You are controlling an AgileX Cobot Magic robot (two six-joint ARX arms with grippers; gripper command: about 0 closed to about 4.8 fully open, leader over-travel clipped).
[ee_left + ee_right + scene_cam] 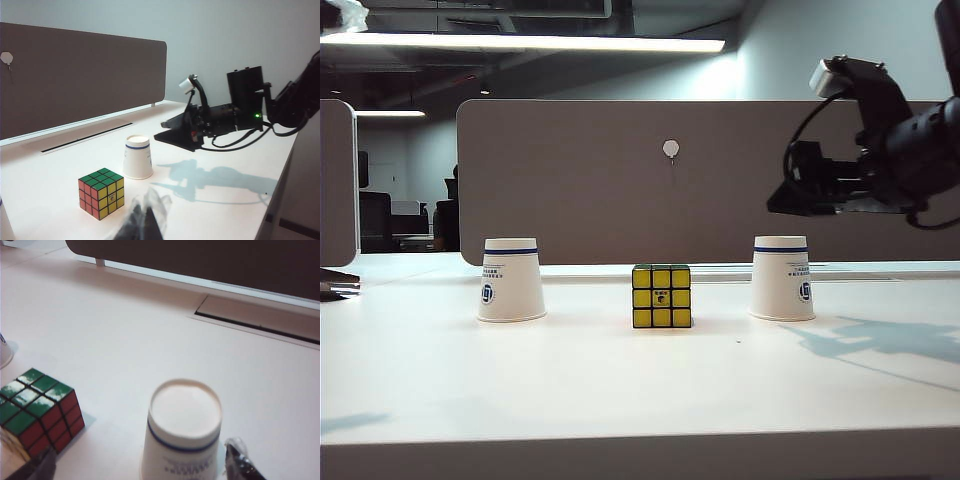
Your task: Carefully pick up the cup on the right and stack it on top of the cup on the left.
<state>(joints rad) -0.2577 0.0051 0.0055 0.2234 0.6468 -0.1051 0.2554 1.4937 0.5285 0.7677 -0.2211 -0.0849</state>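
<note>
Left cup: upside down on the worktop, toward its left edge. Untouched; nothing stacked on it.

Cube: mid-worktop, between the two cups, apart from both. Not part of the task.

Right cup: upside down on the worktop, toward its right edge, still on the surface. Not yet lifted.

Progress: no step of the stacking is complete. The pick-up, the carry across over the cube and the placing on the left cup all remain. The present step reads as the approach to the right cup.

Left claw: seen only as blurred finger tips in its wrist view, over the worktop's near left part, short of the cube. Holds nothing visible; shut.

Right claw: raised above and beside the right cup, toward the right edge. Fingers stand wide, one either side of the cup in the wrist view, neither touching it. Empty.
</note>
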